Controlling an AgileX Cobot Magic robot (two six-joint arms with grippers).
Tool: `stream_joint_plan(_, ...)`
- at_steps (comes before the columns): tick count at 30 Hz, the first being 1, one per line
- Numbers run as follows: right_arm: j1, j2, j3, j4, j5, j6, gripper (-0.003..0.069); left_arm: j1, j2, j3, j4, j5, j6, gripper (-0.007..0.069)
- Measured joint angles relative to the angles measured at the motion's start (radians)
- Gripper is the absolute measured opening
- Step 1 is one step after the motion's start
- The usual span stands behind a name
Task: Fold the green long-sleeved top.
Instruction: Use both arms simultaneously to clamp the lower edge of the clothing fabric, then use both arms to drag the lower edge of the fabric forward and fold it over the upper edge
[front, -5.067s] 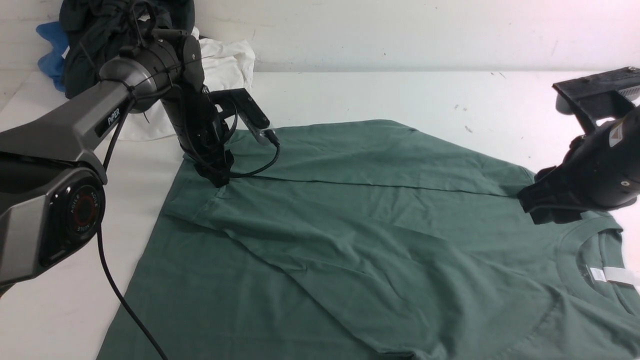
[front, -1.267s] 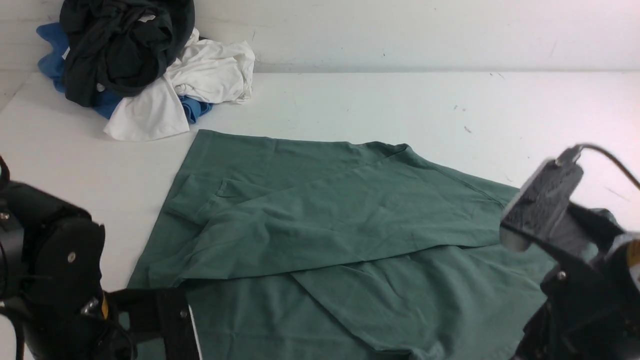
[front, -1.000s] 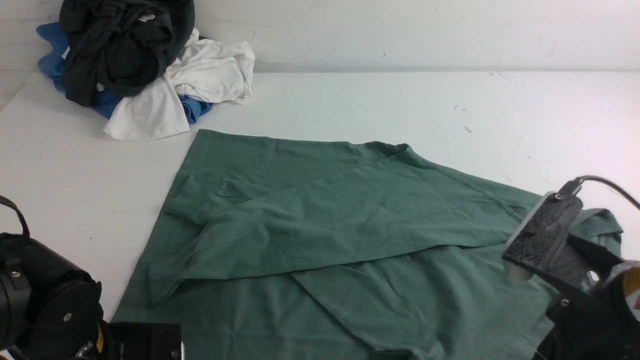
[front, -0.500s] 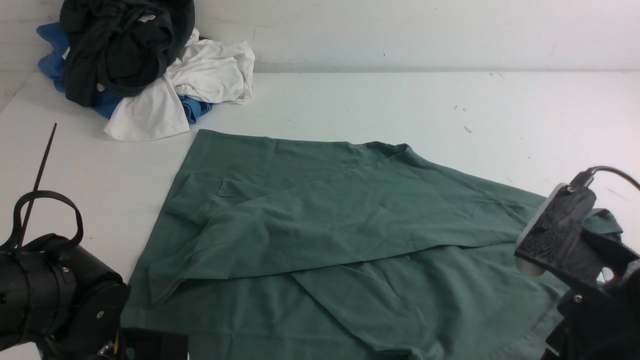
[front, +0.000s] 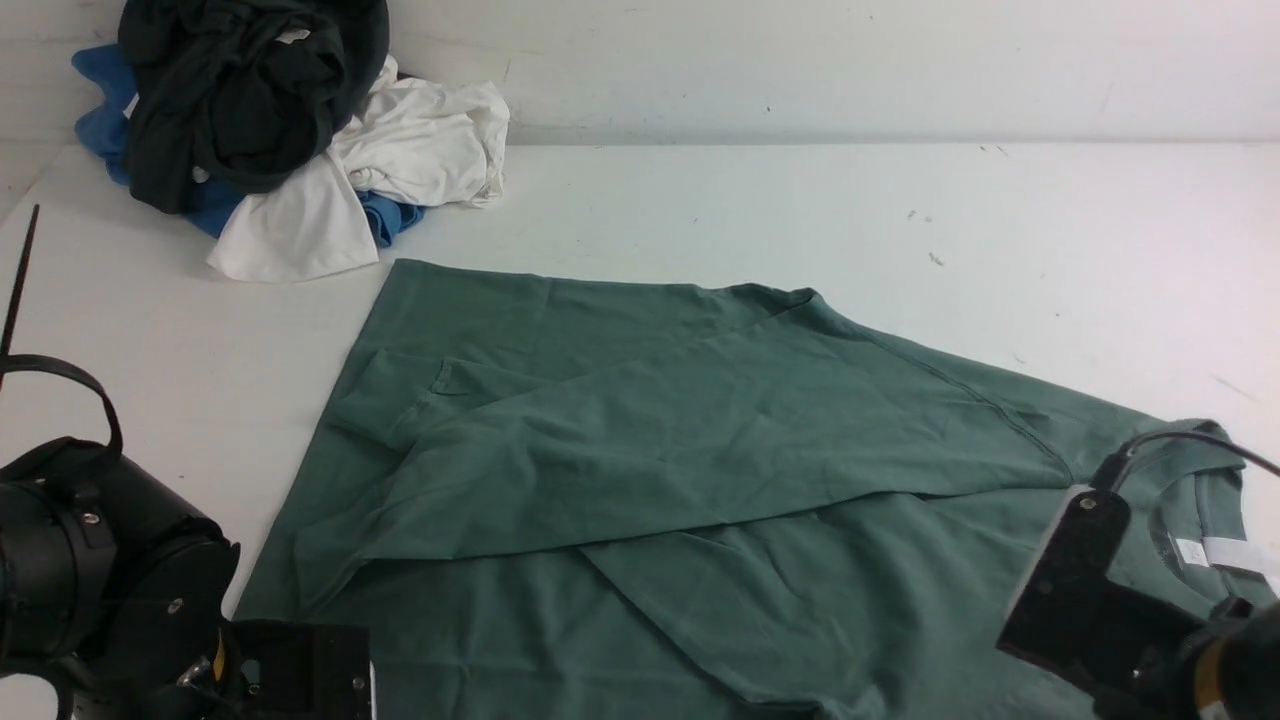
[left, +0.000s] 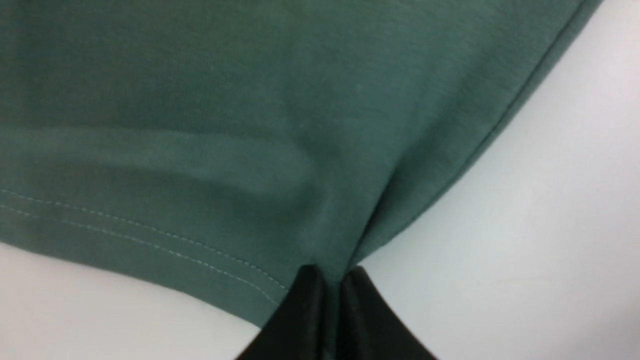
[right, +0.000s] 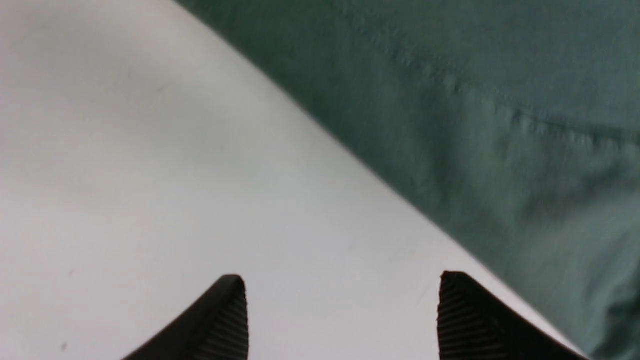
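A white table (front: 800, 200) seen from the robot's side. The green long-sleeved top (front: 700, 450) lies flat on it, reaching from the centre of the front view out to 5 o'clock, with its sleeves folded in across the body. Its ribbed neck opening sits at 4 o'clock. Inside the neck is a white neck label (front: 1228, 553) with a smaller tag beside it. Any print on them is too small to read.

At 10 o'clock, against the back wall, is a heap of clothes: a blackish garment (front: 240, 90) on top, a white garment (front: 400, 140) and a blue garment (front: 100, 110) beneath. The heap is very close to the green top.

The front view shows only the black bodies of the arms. The left arm (front: 100, 570) is at 8 o'clock, by the top's near hem corner. The right arm (front: 1120, 620) is at 4 o'clock, just beside the collar. Neither arm's fingers can be seen from here.

The wrist cameras supply what the front view hides. In the left wrist view the left gripper (left: 332, 280) is clenched. Its two black tips are pressed together on the corner of the top, where the double-stitched hem meets the side edge. The cloth puckers into the pinch, and bare table lies on either side.

In the right wrist view the right gripper (right: 345, 310) is spread wide and holds nothing. Its ribbed fingers (right: 460, 315) hang over bare table. The top's edge runs just beside one finger, and a seam line shows in the cloth. This view is slightly blurred.
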Motion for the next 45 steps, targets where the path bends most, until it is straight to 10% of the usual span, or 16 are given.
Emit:
stream_joint_plan(13, 0.0, 0.267, 0.0, -0.195, -0.193, 0.151, 0.0449, 0.0, -0.011, 0.0, -0.013, -0.006, -0.019, 0.0006)
stream_joint_plan(25, 0.0, 0.242, -0.002, -0.248, -0.176, 0.222, 0.0013, 0.0, -0.079, 0.0, 0.002, 0.022, -0.045, 0.0006)
stream_joint_plan(33, -0.006, 0.07, -0.134, -0.208, 0.031, 0.068, 0.0009, 0.015, -0.243, -0.057, 0.091, 0.103, -0.108, 0.0017)
stream_joint_plan(45, -0.304, 0.215, -0.617, 0.029, 0.213, -0.31, 0.0009, 0.152, -0.027, -0.525, 0.101, 0.078, -0.031, 0.0017)
